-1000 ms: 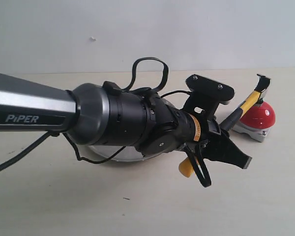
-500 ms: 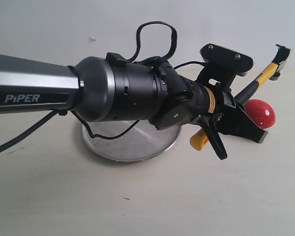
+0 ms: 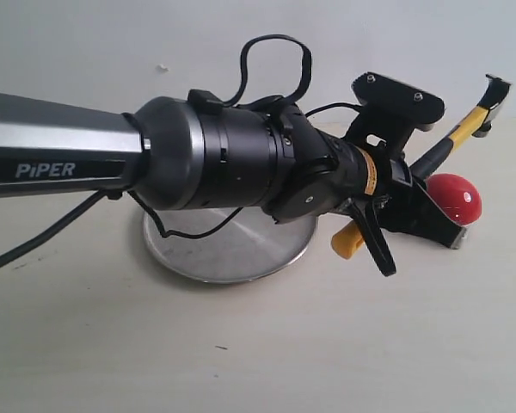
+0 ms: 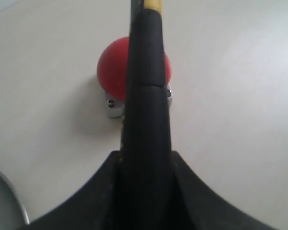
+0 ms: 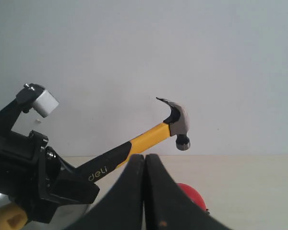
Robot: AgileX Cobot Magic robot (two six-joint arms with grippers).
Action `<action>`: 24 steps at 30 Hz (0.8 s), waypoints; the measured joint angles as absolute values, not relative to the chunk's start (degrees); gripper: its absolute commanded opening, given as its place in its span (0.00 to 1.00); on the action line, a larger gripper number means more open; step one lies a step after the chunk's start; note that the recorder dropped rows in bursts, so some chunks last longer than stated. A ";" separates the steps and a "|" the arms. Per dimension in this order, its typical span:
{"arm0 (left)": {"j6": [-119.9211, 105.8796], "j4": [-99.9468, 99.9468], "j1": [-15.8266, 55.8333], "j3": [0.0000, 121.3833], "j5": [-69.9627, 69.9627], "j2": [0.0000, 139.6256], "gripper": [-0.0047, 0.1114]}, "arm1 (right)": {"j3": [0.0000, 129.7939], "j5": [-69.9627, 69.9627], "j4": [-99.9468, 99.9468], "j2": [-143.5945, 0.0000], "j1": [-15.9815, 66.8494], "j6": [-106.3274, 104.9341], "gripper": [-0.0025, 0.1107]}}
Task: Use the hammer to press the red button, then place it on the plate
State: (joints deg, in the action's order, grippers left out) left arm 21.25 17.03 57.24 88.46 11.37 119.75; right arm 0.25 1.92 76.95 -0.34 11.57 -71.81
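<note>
My left gripper (image 3: 387,219) is shut on the hammer's black grip and holds it tilted up to the right. The hammer (image 3: 464,127) has its silver head raised well above the red button (image 3: 453,198), not touching it; its yellow looped end (image 3: 348,241) sticks out below the fingers. In the left wrist view the hammer handle (image 4: 146,96) runs over the red button (image 4: 113,67). The right wrist view shows the hammer (image 5: 175,120) in the air and the red button (image 5: 192,195) partly behind my right gripper (image 5: 145,159), which is shut on nothing. The silver plate (image 3: 228,254) lies under the left arm.
The left arm's thick dark body (image 3: 206,163) and its cable cross the left and middle of the exterior view, hiding much of the plate. A pale wall stands behind the beige table (image 3: 241,353).
The left gripper lifted the hammer off the button and moved up and right; the head now hangs higher. In the last half second it barely shifted.
</note>
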 measured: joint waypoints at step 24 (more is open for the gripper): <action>21.75 15.17 54.83 85.87 9.80 110.94 0.04 | 0.25 2.85 76.55 -0.34 11.57 -71.81 0.02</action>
State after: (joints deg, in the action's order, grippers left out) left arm 21.75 15.17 54.83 85.87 9.80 110.94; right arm 0.25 2.85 76.55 -0.34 11.57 -71.81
